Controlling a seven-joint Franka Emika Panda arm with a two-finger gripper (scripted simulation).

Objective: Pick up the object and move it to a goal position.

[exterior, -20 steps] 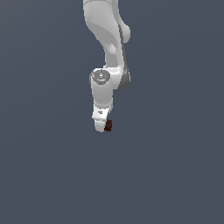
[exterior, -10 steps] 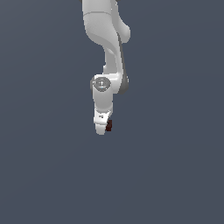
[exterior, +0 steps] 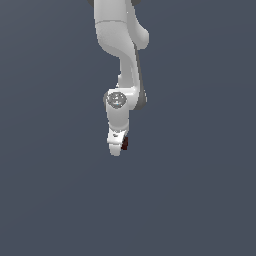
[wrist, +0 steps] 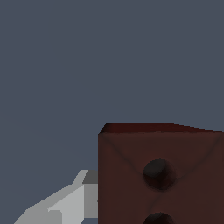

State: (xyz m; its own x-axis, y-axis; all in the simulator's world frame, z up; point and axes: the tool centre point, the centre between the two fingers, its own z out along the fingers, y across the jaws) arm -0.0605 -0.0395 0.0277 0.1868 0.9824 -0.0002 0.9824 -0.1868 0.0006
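Backdrop (exterior: 45, 200) flat slate grey-blue all round. No seams, no edges. Light even, soft; slightly paler tone toward lower part in exterior view. Wrist view: same plain grey.

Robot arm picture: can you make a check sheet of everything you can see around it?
Surface: plain dark grey-blue everywhere; no table edge can be told.
Job's things: a dark reddish-brown block, with round dark marks on one face, sits at the gripper's tip on the exterior view's right.
Goal spot: nothing seen.
Clutter: nothing seen.
Gripper: white gripper points down; one grey finger lies beside the block. Whether it is clamped cannot be told.
Cables: nothing seen.
Surroundings: only the white arm coming down from above.
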